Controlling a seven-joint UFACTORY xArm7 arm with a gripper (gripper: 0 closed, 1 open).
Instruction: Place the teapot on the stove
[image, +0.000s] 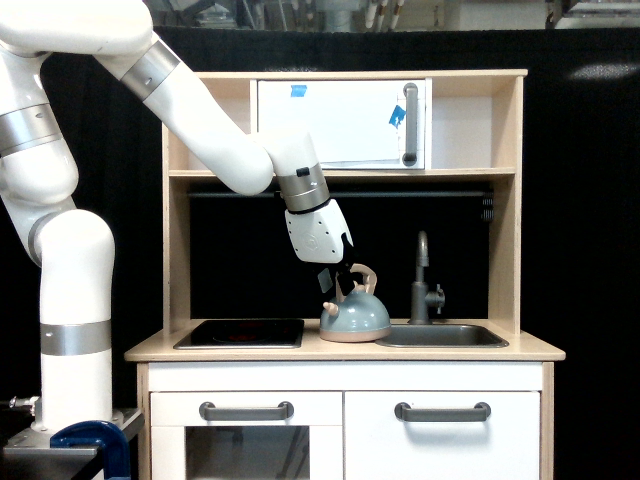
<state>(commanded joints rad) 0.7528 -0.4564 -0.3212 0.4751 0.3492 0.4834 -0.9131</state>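
pale wood and white panels make the toy kitchen (345, 347) that fills the exterior view, the only view there is. on its counter the teapot (354, 313) stands upright, between the stove (240, 333) on the exterior view's left and the grey sink (440, 336) on the right; its base is near the sink rim and apart from the black panel. the stove lies flat, and its red marks are faint and hard to read. the white arm (215, 140) comes from the upper left, its upper part cut off by the picture edge, and reaches down to the gripper (341, 279), which sits at the tan loop handle of the teapot. the dark fingers overlap the left part of the handle, so this part is hidden, and i cannot tell if the jaws are closed on it or only around it. behind the sink a grey tap (424, 280) stands against the dark back wall. above, a white cabinet door (340, 123) carries some blue tape pieces. below the counter two grey handles (246, 410) show, and the lower part of the cupboards is cut off at the bottom edge.
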